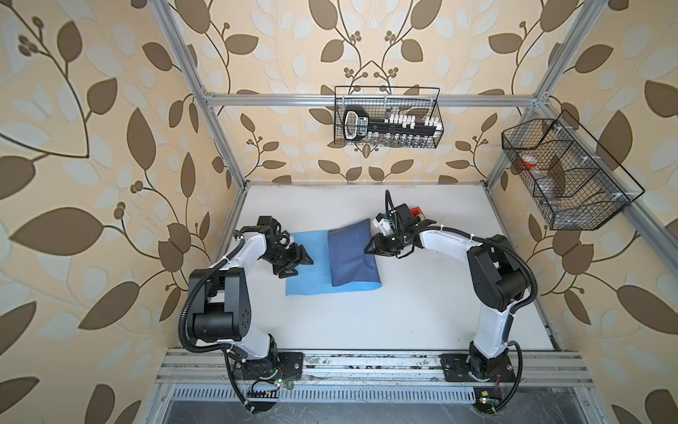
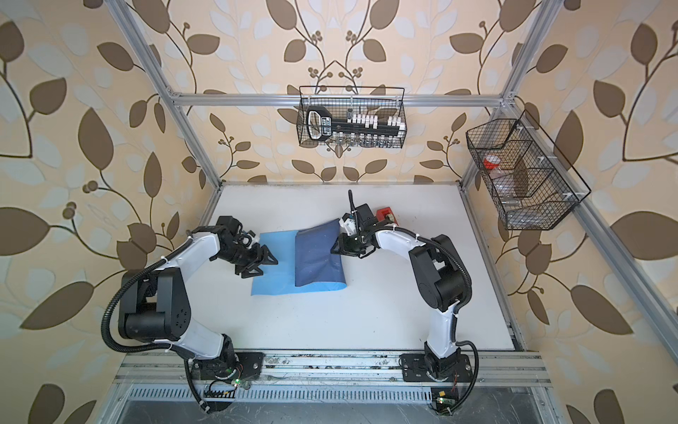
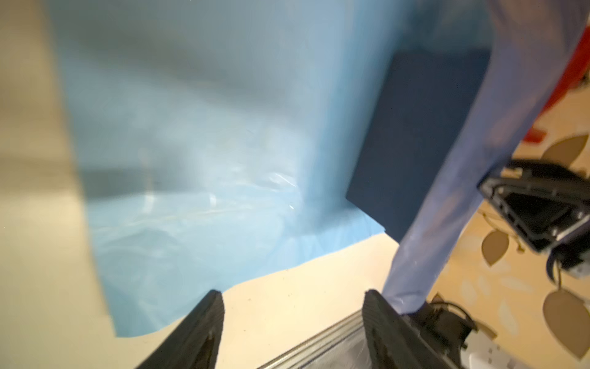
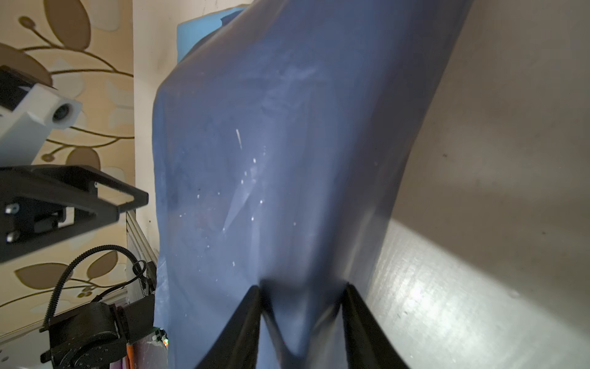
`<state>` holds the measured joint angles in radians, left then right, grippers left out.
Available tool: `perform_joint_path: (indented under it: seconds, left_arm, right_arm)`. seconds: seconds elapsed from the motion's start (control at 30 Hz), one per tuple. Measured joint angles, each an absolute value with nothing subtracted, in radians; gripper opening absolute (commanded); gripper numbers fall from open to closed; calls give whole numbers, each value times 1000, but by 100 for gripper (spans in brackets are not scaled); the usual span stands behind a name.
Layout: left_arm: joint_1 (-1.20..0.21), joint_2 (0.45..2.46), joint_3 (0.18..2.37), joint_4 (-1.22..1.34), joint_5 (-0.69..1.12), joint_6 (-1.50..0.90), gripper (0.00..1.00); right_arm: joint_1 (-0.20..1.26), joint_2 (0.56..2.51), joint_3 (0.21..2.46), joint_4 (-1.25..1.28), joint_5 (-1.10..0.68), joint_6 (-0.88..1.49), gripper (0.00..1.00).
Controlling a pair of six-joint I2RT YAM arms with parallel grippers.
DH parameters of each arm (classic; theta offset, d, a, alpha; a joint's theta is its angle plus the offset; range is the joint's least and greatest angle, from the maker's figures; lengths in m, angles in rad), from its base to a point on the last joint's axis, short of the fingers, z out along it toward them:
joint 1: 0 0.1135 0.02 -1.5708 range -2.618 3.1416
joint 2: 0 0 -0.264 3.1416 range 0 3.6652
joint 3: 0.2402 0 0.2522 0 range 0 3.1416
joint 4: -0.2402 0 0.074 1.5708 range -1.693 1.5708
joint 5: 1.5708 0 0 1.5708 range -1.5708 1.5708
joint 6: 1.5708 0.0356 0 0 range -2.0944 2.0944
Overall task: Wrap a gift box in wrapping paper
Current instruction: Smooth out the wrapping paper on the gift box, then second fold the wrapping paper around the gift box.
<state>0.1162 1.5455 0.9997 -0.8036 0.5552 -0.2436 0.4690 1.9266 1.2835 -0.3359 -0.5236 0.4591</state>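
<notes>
- White tabletop (image 1: 403,312) inside an aluminium frame, with leaf-patterned wallpaper on every side.
- Gift box (image 3: 415,137): dark navy. The left wrist view shows it lying on the wrapping paper beneath a raised flap. In both top views that flap hides it.
- Wrapping paper (image 1: 312,282): spread near the middle of the table, light-blue face up. Its right part is folded over the box, slate-blue face up.
- Right gripper (image 1: 368,249): at the flap's right edge, jaws partly closed, pinching a bunched bit of the paper between them.
- Left gripper (image 1: 301,266): above the sheet's left part, jaws wide apart with nothing between them. The flap's edge runs just beside one finger.
- Red tape dispenser (image 1: 416,212): on the table behind the right wrist, mostly hidden.
</notes>
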Motion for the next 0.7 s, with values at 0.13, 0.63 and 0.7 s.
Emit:
perform_joint_path:
  seconds: [0.13,0.63,0.7]
  left_arm:
    - [192,1540,954,-775,487,-277,81]
    - [269,1562,782,-580,628,-414,78]
    - [269,1580,774,-527,695,-448,78]
  right_arm:
    - [469,1927,1284,-336,-524,459,40]
    - [469,1927,1284,-336,-524,459,40]
    - [469,1927,1284,-336,-524,459,40]
